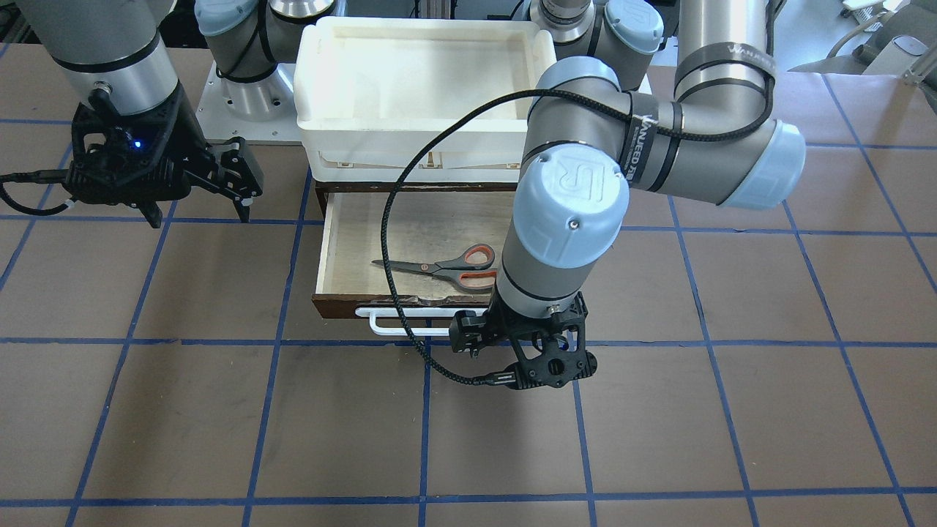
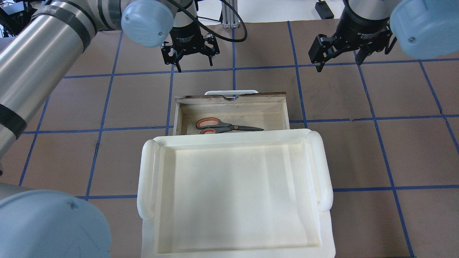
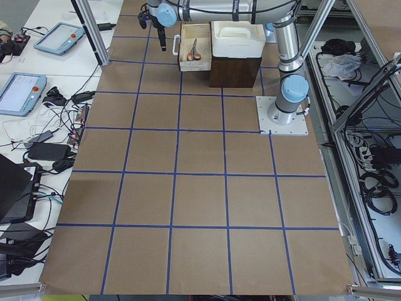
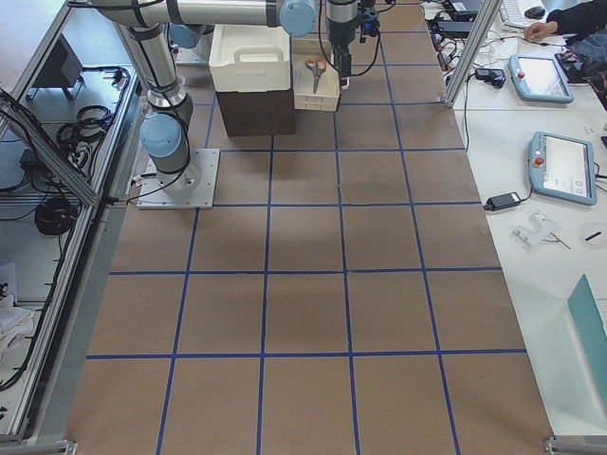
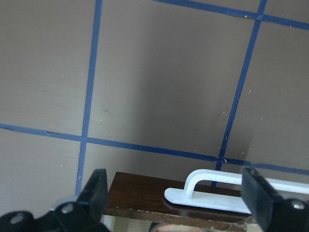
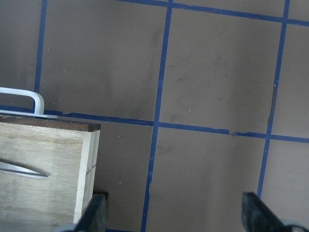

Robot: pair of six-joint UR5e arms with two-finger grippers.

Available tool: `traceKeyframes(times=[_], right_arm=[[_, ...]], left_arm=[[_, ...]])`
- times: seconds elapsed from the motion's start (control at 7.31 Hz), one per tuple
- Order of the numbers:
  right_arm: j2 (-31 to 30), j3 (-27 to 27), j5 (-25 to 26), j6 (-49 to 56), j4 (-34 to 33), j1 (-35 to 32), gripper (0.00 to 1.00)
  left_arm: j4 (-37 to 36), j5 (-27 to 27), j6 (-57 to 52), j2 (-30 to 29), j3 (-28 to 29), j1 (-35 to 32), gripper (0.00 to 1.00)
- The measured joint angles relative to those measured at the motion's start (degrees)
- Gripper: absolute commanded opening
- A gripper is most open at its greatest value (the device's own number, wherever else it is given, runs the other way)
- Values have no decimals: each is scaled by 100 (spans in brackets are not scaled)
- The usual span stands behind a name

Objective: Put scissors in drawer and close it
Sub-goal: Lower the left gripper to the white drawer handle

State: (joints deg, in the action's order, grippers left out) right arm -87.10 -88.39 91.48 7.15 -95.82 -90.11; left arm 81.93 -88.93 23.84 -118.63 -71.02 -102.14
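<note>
The scissors (image 1: 446, 267) lie flat inside the open drawer (image 1: 410, 227), grey handles with orange lining, blades pointing to the robot's right. They also show in the overhead view (image 2: 226, 126). The drawer's white bar handle (image 1: 395, 327) faces away from the robot. My left gripper (image 1: 523, 333) hangs open and empty just beyond the drawer front, near the handle's left end (image 5: 217, 193). My right gripper (image 1: 199, 212) is open and empty over the table, off the drawer's right side (image 6: 87, 169).
A white plastic tray (image 2: 147, 179) sits on the dark cabinet (image 3: 235, 69) above the drawer, empty inside. Brown table with blue tape grid lies all around. The left arm's elbow is off to the drawer's side and its cable loops beyond the drawer front.
</note>
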Motion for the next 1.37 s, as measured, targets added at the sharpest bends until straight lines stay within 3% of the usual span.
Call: traceKeyframes(times=[0.41, 1.37], right_arm=[[-46, -24, -21, -26, 39, -11, 100], [-62, -64, -32, -453, 172, 11, 100]], left_arm=[[29, 192, 399, -397, 98, -191, 100], [227, 440, 446, -610, 19, -237, 100]])
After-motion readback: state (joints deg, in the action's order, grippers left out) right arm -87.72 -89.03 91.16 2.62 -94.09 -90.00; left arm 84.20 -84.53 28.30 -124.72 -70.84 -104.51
